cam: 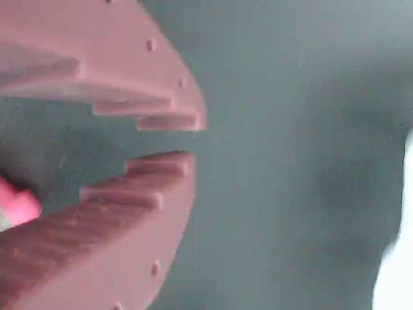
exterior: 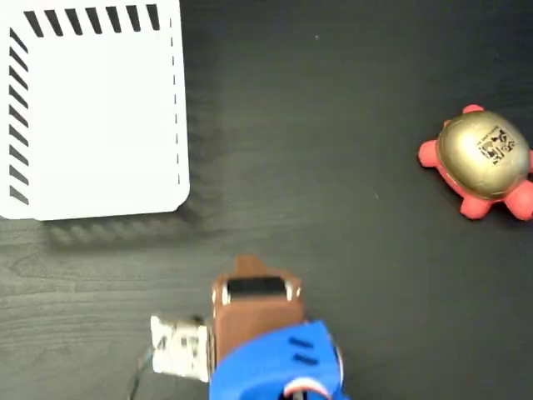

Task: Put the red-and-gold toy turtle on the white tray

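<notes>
fixed view: small red-and-gold squishy toy turtle [exterior: 485, 162] far right on dark wooden table [exterior: 333, 208], well apart from flat white striped tray [exterior: 92, 117] top left. brown-fingered gripper [cam: 187, 139] slightly parted, gripping nothing.

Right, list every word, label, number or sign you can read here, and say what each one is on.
Nothing can be quoted.
Black print on the red-and-gold toy turtle's shell: too small and blurred to read.
The white tray: only black stripes and a dashed line, no text.
Gripper: no lettering visible.
</notes>
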`<state>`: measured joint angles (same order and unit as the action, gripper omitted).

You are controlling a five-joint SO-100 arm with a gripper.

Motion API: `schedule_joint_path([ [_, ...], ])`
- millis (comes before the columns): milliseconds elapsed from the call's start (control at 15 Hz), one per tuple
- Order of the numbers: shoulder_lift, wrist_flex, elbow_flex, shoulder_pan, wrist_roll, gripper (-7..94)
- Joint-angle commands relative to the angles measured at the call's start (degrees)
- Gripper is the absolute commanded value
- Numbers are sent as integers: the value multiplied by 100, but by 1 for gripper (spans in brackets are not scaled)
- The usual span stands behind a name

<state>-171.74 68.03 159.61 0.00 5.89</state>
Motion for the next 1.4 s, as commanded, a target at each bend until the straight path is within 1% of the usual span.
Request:
schedule_joint_path([
  [0, 2021, 114, -1916, 650, 255, 0],
  [133, 3419, 694, -3155, 1301, 387, 0],
  [333, 4931, 1266, -4562, 2136, 554, 0],
  [533, 6337, 1406, -5660, 2707, 756, 0],
  [800, 7928, 1573, -6996, 3393, 396, 0],
  [1067, 8824, 1644, -8051, 3929, 325, 1],
  [1133, 8974, 1767, -8306, 3999, 308, 8],
  [1267, 9299, 2092, -8754, 4078, 246, 31],
  [1333, 9519, 2241, -8965, 4096, 211, 36],
])
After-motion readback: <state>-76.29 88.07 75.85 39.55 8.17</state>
